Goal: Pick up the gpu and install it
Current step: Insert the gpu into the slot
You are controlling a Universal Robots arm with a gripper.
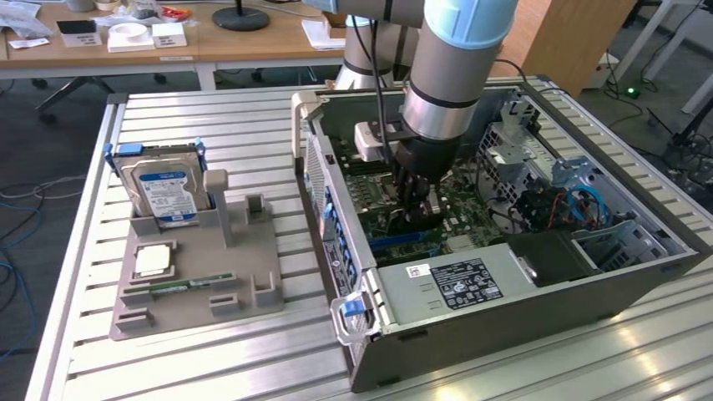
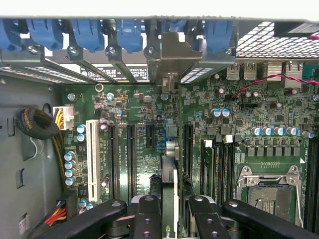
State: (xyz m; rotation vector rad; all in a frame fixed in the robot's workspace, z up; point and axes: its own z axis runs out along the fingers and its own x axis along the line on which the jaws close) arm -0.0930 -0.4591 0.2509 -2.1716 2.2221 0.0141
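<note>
Looked like a robotics lab set up in an office-style room. Had a robot arm (image 1: 457,67) reaching down into an opened computer case (image 1: 535,309) on a ribbed metal tabletop (image 1: 200,125), beside a grey parts holder (image 1: 223,276) carrying a hard drive (image 1: 165,190). Bared a green circuit board (image 2: 144,114) inside the case. Showed wooden desks (image 1: 256,42) behind with papers (image 1: 28,25) and small boxes (image 1: 167,35), chair wheels (image 1: 67,92) beneath, and loose cables (image 1: 22,200) across the floor (image 1: 28,334).

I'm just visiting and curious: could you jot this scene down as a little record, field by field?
Claw: closed on the gpu, card held on edge
Where: inside the open computer case, above the motherboard slots
Card fully seated: cannot tell
On the grey holder outside: hard drive upright, RAM stick standing on its long edge
</note>
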